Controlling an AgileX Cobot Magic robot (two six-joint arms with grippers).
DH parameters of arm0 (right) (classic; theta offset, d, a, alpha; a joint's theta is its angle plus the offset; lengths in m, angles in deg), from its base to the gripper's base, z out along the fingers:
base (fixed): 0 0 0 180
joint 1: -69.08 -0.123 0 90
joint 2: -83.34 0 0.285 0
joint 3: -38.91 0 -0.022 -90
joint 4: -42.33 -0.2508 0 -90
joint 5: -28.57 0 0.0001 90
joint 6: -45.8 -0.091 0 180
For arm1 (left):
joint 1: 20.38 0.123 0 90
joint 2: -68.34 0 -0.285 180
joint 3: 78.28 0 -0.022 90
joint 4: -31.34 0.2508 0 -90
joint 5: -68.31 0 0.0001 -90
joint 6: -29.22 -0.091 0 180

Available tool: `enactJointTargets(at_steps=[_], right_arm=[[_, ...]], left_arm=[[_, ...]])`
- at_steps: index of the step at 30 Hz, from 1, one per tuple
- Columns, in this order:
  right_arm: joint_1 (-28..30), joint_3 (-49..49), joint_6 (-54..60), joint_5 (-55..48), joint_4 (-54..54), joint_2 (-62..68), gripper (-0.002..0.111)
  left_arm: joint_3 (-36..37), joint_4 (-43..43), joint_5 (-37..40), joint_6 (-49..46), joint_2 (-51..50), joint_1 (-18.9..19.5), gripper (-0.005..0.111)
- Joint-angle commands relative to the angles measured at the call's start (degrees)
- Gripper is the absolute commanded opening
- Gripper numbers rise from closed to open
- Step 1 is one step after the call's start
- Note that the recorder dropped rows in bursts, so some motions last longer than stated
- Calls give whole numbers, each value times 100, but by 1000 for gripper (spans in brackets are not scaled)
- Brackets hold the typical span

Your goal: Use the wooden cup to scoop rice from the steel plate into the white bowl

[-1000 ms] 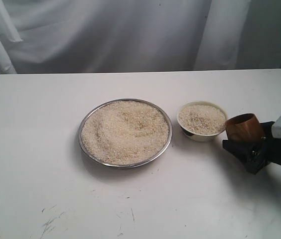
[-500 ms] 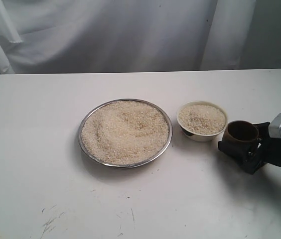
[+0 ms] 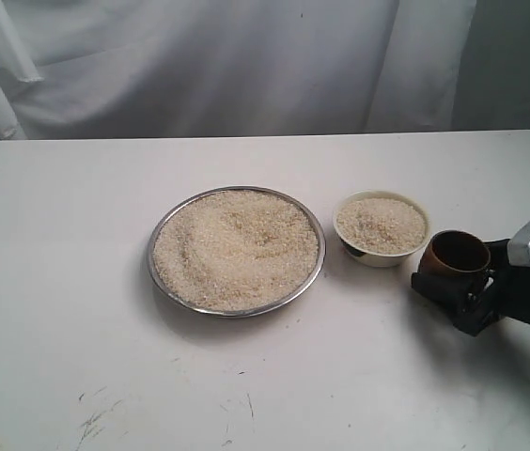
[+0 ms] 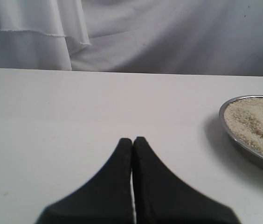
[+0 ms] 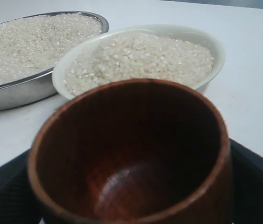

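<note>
The steel plate (image 3: pixel 237 249) sits mid-table, heaped with rice (image 3: pixel 237 246); its edge also shows in the left wrist view (image 4: pixel 243 144). Just right of it stands the white bowl (image 3: pixel 381 228), filled with rice (image 5: pixel 141 58). The wooden cup (image 3: pixel 455 256) stands upright and empty just right of the bowl, its dark inside (image 5: pixel 136 158) showing. My right gripper (image 3: pixel 453 271) is shut on the cup, with black fingers (image 5: pixel 255 186) against both its sides. My left gripper (image 4: pixel 132 139) is shut and empty, over bare table left of the plate.
A white cloth backdrop (image 3: pixel 246 66) hangs behind the table's far edge. The white tabletop (image 3: pixel 58 282) carries a few dark scuff marks (image 3: pixel 91 423) near the front.
The cup has gone from tipped toward the bowl to upright, mouth up, and has sunk a little. The right gripper shifted slightly with it. The left gripper has stayed shut and still.
</note>
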Motion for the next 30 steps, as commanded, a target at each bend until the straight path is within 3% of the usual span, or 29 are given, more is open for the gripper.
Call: enactJointTargets(at_steps=[1,13,20,25,30], right_arm=[[-6,199,125,73,-69,-218,81],[61,548,-42,73,-353,-1512,81],[61,824,-823,73,-774,-2887,79],[61,1063,-1551,-581,-1409,-4192,66],[-7,1083,-2596,-1674,-1760,-5264,45]], left_arm=[[26,-4,-36,18,29,-9,0],[26,-4,-36,18,29,-9,0],[26,-4,-36,18,29,-9,0],[26,-4,-36,18,29,-9,0],[26,-4,-36,18,29,-9,0]])
